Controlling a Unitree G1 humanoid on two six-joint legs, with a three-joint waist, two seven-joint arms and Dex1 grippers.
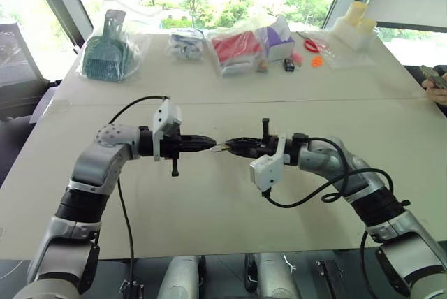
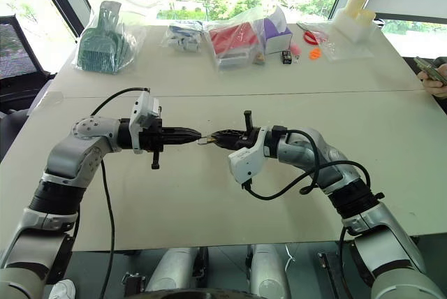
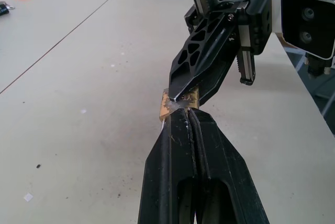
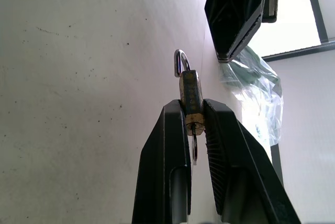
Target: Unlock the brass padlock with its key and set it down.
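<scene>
Our left gripper (image 1: 213, 144) is pinched fully shut, its tips right at the padlock (image 4: 191, 98), holding nothing we can make out. Our right gripper (image 4: 194, 110) clamps the padlock's brass body in mid-air above the table (image 1: 209, 208), but the key (image 4: 194, 148) in its base lies back between the right fingers, out of reach.

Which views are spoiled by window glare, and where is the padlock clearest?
Left eye view: windows behind the table blow out, so the brass padlock is a speck. Right wrist view: bright glare at one edge, yet the padlock, clamped in the right tool, is sharp. Left wrist view: even light, the left tool close and soft.
</scene>
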